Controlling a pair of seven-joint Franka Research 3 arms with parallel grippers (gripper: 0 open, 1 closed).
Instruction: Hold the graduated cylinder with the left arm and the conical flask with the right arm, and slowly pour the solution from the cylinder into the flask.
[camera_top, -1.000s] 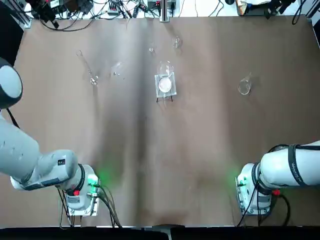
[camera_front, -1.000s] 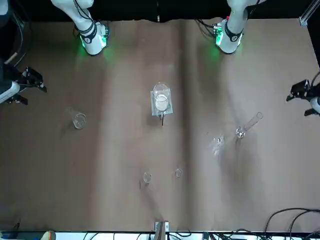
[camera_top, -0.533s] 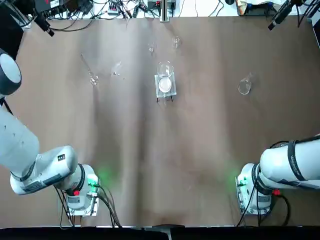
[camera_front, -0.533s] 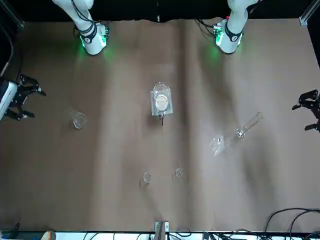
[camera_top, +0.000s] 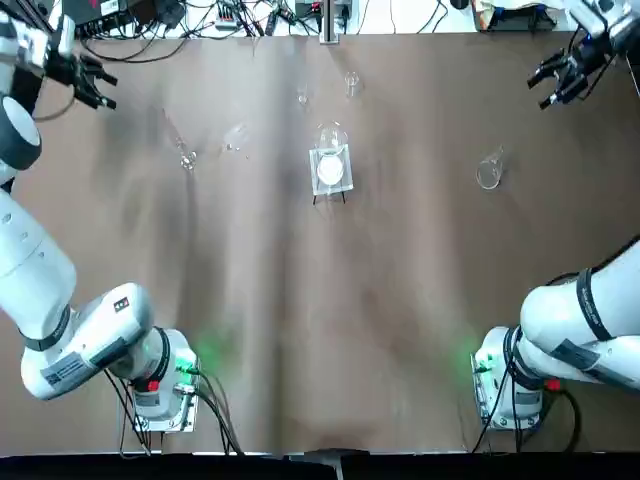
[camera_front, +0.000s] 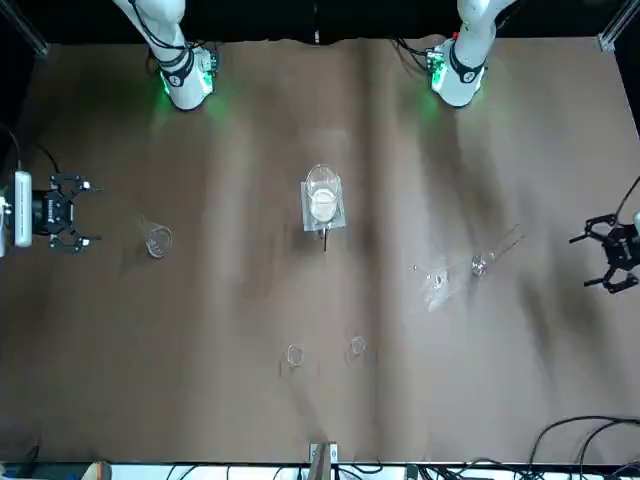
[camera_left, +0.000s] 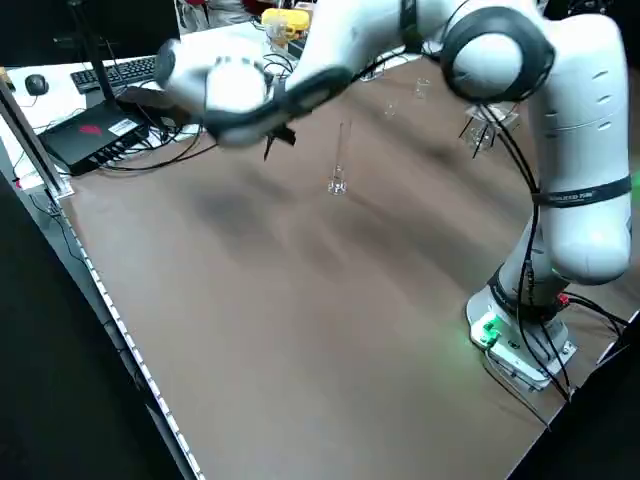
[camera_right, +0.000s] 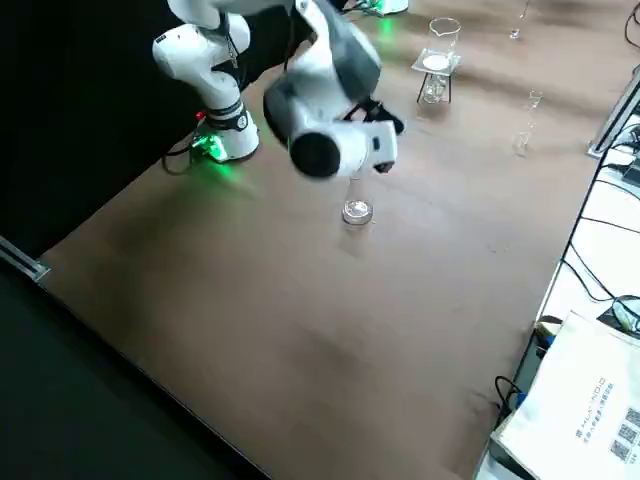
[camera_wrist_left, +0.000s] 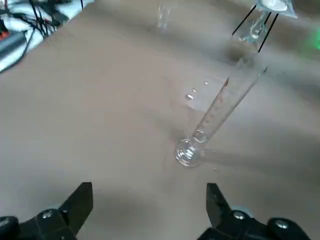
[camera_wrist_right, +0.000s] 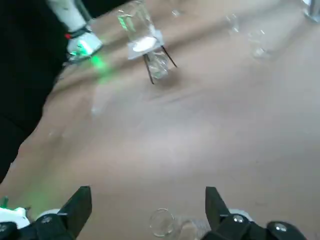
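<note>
Table: we see a smooth brown top (camera_top: 400, 300), soft sheen with darker streaks.
Stand: square pale plate (camera_right: 451, 62) on thin dark legs, mid-table. Clear glass beaker (camera_right: 445, 36) on it; white disc shows at its bottom, we can't tell if inside or under. Rounded clear glass piece (camera_right: 433, 90) below the plate.
Conical flask: clear glass, wide round body, narrow neck, upright on the right side of the table (camera_top: 489, 172). Contents: we can't tell.
Graduated cylinder: slim clear glass tube on a small foot, upright on the left side (camera_wrist_left: 215, 117). Contents: we can't tell.
Clear scrap: thin, crinkled, beside the cylinder (camera_front: 436, 290).
Left gripper: over the far left area, black fingers wide apart, holding nothing (camera_front: 582, 262).
Right gripper: over the far right area, black fingers wide apart, holding nothing (camera_front: 98, 213).
Small glass pieces: two, clear, beyond the stand (camera_top: 352, 84).
Far edge: metal post (camera_top: 328, 22), tangled black cables (camera_top: 200, 20).
</note>
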